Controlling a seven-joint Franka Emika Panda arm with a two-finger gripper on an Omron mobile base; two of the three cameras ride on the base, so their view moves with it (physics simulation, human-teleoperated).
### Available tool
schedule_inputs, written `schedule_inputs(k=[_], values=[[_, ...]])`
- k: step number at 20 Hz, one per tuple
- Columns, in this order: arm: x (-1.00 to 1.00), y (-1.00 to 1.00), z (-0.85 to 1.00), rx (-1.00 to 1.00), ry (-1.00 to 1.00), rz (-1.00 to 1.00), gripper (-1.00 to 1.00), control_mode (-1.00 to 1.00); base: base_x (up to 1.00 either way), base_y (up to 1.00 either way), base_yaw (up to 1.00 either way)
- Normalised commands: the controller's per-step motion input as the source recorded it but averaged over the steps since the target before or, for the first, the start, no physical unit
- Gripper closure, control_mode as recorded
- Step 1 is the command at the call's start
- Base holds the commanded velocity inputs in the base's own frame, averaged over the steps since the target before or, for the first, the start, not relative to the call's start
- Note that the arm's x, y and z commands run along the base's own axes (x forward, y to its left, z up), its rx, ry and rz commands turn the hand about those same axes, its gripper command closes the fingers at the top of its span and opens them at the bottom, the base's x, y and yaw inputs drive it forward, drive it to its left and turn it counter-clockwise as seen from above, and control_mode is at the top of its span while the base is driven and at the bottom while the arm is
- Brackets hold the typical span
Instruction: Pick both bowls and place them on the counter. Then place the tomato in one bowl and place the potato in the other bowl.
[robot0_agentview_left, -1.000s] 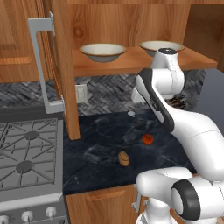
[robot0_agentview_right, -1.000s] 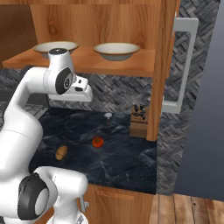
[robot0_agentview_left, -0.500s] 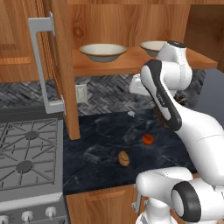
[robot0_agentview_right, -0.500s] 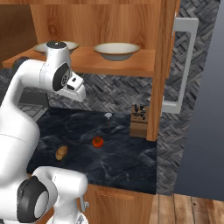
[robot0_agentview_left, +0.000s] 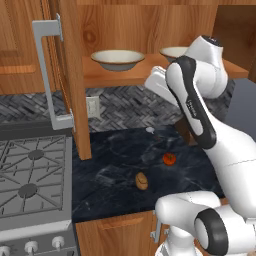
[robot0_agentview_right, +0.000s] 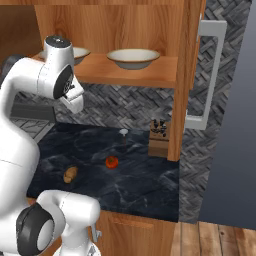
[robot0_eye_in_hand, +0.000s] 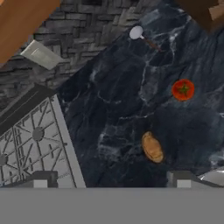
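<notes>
walls: grey herringbone tile backsplash (robot0_agentview_left: 120, 102) with a white outlet (robot0_agentview_left: 92, 106) | furniture: warm wooden cabinets, open cabinet door (robot0_agentview_left: 67, 75) with grey handle (robot0_agentview_left: 47, 75), wooden shelf (robot0_agentview_right: 130, 72) | stove (robot0_agentview_left: 30, 175): grey gas grates | floor (robot0_agentview_right: 220, 240): wood planks

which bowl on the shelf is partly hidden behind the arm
The bowl farther from the stove; the arm covers part of it in both base views. The other bowl shows whole.

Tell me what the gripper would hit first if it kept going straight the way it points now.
Probably bare counter, left of the potato. The open gripper looks down at that dark patch; depth is unclear.
</notes>
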Motion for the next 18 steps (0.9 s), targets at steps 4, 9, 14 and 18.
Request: schedule_inputs(k=[4, 9, 14, 18], values=[[-0.03, 0.21, 0.39, 0.23, 0.0, -0.33, -1.0, -1.0, 0.0, 0.0, 0.0], [0.0, 0.1, 0.39, 0.15, -0.02, -0.15, -1.0, -1.0, 0.0, 0.0, 0.0], [0.03, 0.02, 0.36, 0.17, 0.01, -0.08, -1.0, -1.0, 0.0, 0.0, 0.0], [0.11, -0.02, 0.2, 0.12, 0.07, -0.09, -1.0, -1.0, 0.0, 0.0, 0.0]])
